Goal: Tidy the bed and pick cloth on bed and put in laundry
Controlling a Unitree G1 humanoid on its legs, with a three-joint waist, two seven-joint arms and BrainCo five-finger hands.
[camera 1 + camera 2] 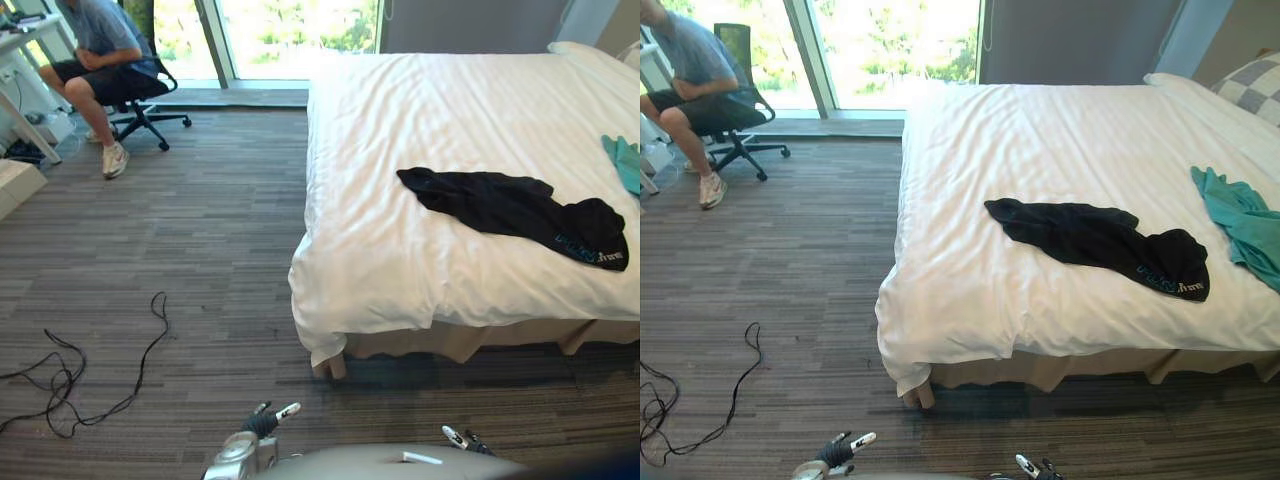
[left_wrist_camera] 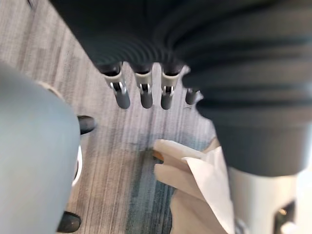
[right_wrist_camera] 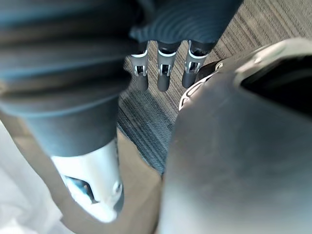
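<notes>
Over at the far left a person [image 1: 95,60] sits on a chair [image 1: 145,105], well clear of the work. Down at the bottom edge the left hand [image 1: 262,422] and then the right hand [image 1: 462,438] hang low with fingers straight and loose, holding nothing, and I'd guess that's just because the bed [image 1: 400,100] is out of reach from here. On the bed's right half lies the black cloth [image 1: 510,205], a limp, rumpled strip flung slantwise across the wrinkled white top, with a teal cloth [image 1: 1245,220] near it at the right edge, neither one picked up yet.
</notes>
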